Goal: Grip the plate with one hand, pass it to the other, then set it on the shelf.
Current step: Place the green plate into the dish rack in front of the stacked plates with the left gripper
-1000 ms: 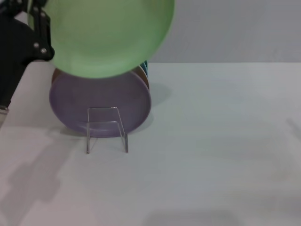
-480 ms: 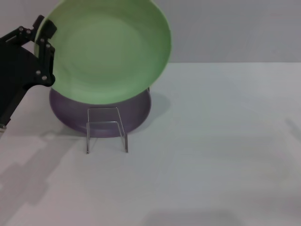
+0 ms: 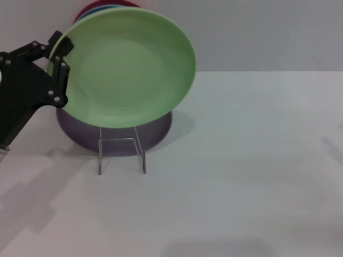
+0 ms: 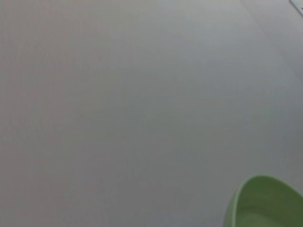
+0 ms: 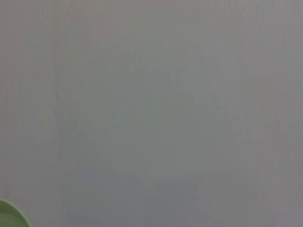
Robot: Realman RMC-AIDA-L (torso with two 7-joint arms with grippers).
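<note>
One black jointed-finger left claw (image 3: 58, 67) is clamped on the left rim of the round, shallow, pale mint-green plate (image 3: 126, 67), holding it up on edge with its face tilted toward the front. The plate hangs above the thin silver wire rack shelf (image 3: 121, 154), whose small looped front stands on the white counter (image 3: 241, 171); whether the plate's lower edge touches the rack cannot be told.

Only the head view shows the claw, the shelf and the other dishes. Directly behind the green plate, a lilac round plate (image 3: 155, 131) leans in the rack, its lower half showing below the green rim. At the top, slivers of a teal plate edge (image 3: 107, 7) and a dark red plate edge (image 3: 81, 12) peek out.

From the left wrist view comes just a curved piece of the green plate at one corner, against plain grey. In the right wrist view an even smaller green sliver shows at one corner. Nowhere does the right claw appear.
</note>
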